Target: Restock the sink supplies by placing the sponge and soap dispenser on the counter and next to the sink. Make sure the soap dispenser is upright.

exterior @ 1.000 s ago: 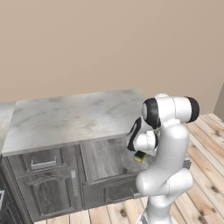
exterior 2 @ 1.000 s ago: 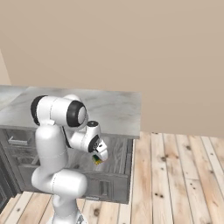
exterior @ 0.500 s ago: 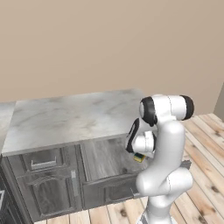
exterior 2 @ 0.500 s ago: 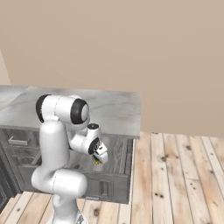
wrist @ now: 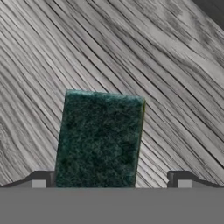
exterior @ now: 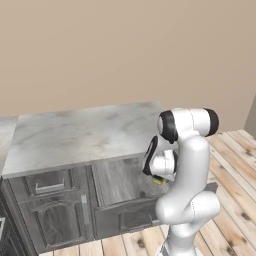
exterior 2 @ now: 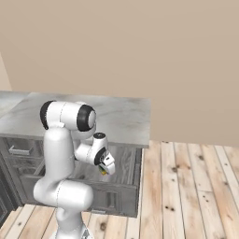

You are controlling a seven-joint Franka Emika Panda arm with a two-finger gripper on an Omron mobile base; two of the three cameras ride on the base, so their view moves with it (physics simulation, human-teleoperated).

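Sponge (wrist: pixel 99 139) between open fingers, below counter (exterior: pixel 85 132)

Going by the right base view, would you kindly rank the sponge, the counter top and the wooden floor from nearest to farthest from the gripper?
1. The sponge, lying between the open fingers, in the open drawer.
2. The counter, just above and behind the gripper.
3. The wooden floor, below and off to the side; farthest.
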